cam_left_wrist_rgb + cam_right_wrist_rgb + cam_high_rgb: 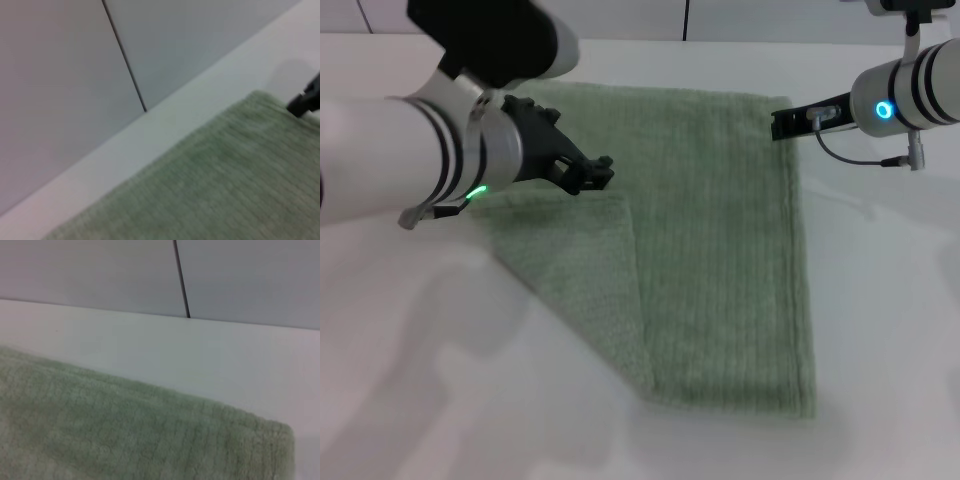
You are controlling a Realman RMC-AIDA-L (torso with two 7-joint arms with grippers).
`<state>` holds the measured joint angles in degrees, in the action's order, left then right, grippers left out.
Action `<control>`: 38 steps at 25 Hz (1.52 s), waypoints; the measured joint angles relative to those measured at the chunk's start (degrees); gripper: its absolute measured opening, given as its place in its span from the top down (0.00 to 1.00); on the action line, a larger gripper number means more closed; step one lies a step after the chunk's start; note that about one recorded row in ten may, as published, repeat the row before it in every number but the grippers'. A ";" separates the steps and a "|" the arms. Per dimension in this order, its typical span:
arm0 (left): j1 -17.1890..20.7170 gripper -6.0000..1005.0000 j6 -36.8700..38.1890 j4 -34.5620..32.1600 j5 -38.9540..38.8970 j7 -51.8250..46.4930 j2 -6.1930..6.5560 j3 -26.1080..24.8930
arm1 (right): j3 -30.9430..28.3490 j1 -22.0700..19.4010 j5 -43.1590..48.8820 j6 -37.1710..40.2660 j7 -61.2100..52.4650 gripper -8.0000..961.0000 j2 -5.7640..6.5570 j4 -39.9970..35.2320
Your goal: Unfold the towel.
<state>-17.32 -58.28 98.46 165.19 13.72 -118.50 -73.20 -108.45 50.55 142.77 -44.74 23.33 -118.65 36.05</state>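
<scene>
Towel (720, 250) lies flat on the white table (890, 330), mostly spread: the right-hand panel is a single open layer running from the far edge to the near hem. What's left, by my read: a triangular flap (575, 270) at about 8 o'clock of the towel's centre is doubled over onto the body, diagonal fold line running down to the near edge, so the near-left corner isn't out yet. I'd call it past halfway, with one fold to open. Left claw (588, 172) is over the towel at about 10 o'clock of its centre, just beyond the flap's top edge; it is released and has no cloth. Right claw (790, 122) sits at the far-right corner, about 1 o'clock; the tip looks to be at the hem, grip state I can't tell. Wrist views show only ribbed terry, the table edge, a back wall (100, 270) and, in the left one, a black claw tip. Count: one towel, one remaining flap, two claws, one table.
</scene>
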 joint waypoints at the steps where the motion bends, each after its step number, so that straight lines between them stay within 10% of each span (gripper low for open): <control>1: 0.00 0.23 0.00 0.00 0.00 0.00 0.00 0.00 | 0.00 0.00 0.00 0.00 0.00 0.99 0.00 0.00; 38: -4.71 0.23 2.89 -8.07 0.12 -3.91 -0.06 4.60 | 2.02 1.05 -0.48 2.62 -0.30 0.99 -0.09 -4.76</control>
<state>-22.03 -55.40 90.39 165.31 9.81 -118.56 -68.60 -106.43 51.60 142.28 -42.11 23.03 -118.74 31.28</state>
